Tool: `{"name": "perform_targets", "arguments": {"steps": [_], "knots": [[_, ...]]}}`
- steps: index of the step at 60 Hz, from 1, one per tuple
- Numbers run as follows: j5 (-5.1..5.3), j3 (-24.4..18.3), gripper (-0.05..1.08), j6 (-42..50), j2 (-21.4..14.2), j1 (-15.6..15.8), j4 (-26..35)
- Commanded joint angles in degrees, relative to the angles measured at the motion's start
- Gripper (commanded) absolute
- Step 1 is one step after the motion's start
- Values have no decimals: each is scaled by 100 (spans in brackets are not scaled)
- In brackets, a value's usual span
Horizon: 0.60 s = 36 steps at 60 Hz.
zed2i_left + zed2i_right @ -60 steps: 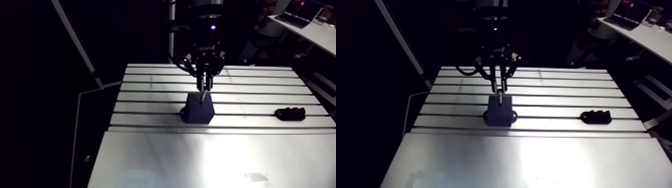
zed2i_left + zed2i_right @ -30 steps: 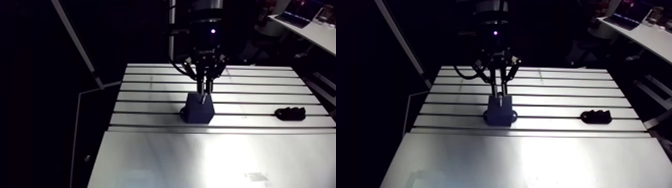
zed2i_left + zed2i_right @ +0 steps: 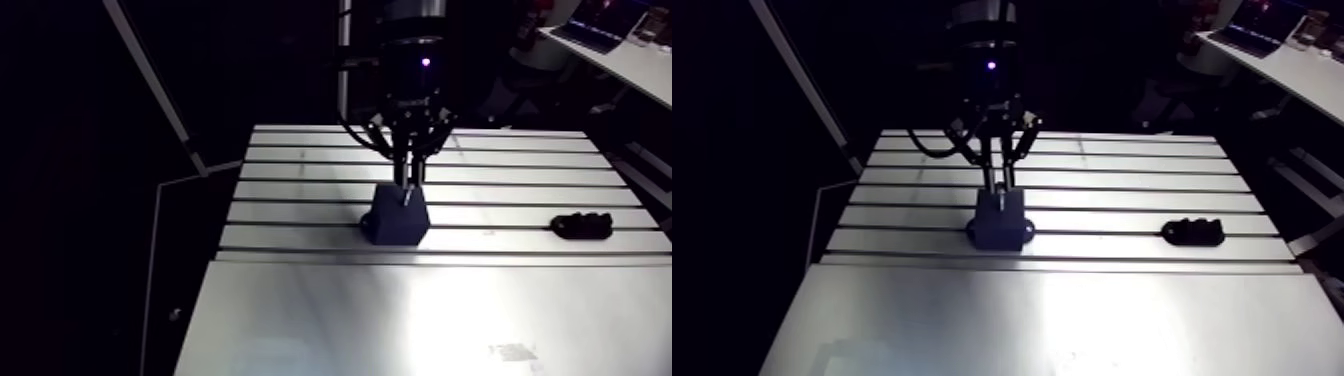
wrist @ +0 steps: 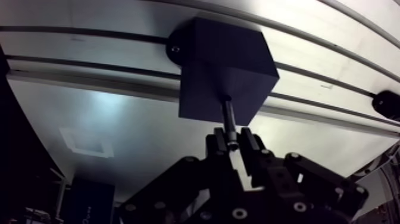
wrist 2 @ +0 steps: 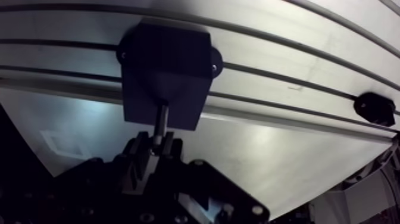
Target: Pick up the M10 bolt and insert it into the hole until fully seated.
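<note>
bolt: M10 bolt point(image 4: 228, 118), upper end between the jaws, tip at the dark block point(image 4: 221, 62); bare shank shows between jaws and block, so not seated.
bolt axis: long axis runs along the jaws' own line. In the arm view it stands about upright to the worktop point(image 3: 400, 315). Tip points down at the block, head end sits up in the jaws.
tilt: none obvious in either view; too small to rule out a slight lean.
hole: not visible, covered by the bolt tip. Judged to lie where the tip meets the block face turned toward the jaws.
jaws: clamped on the bolt's upper end, holding it from both sides.
step: insertion, judged early, with most of the shank outside.
how to do it well: keep the shank in line with the hole and push straight down along the axis with no side load. Go slow, and back off and re-centre if it binds.
watch: the jaws look likely to meet the block before the head seats. Probably needs a release and a final press from above.
block: sits on the worktop across a slot, round ears at its base. Cannot tell if it is fastened.
other: small dark part point(image 3: 581, 225) on the worktop, well apart from the block, not involved.
</note>
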Motion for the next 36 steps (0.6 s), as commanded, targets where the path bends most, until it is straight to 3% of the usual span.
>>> {"name": "perform_targets", "arguments": {"steps": [1, 36], "knots": [[3, -1, 108, -9, 3, 0, -39], [3, 8, 108, -1, 28, 0, -72]]}}
